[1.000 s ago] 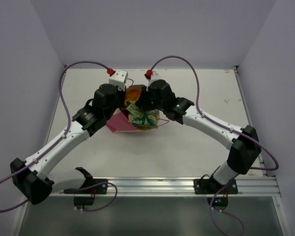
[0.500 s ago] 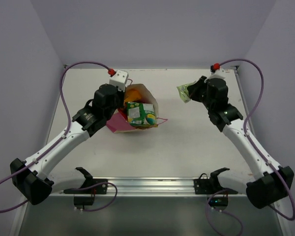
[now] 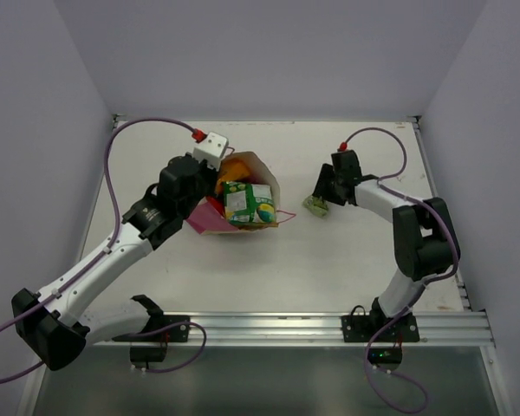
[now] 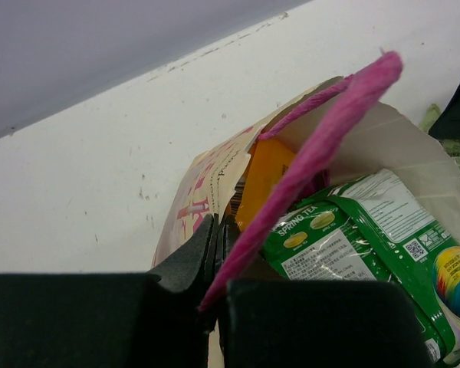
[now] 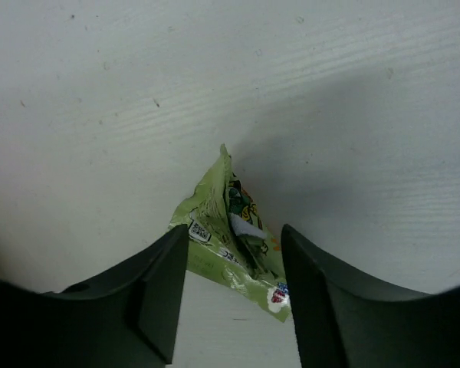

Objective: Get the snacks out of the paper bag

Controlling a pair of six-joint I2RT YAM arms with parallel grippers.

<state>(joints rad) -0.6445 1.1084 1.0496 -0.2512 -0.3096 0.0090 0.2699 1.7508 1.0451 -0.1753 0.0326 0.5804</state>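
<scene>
On the table [image 3: 347,260], the bag [image 3: 256,165] is held open by the left claw [image 4: 217,234], pinched on its rim, so snacks can be reached; one green snack [image 5: 215,211] is laid down between the parted jaws of the right claw [image 5: 234,241].

My left claw [image 4: 217,236] and its arm block the left side of the paper bag [image 3: 258,165]; a green packet [image 3: 247,204] fills most of its mouth. Rightward the table [image 3: 347,264] lies bare up to the yellow-green packet [image 5: 215,222] under my spread right claw [image 5: 234,234].
</scene>
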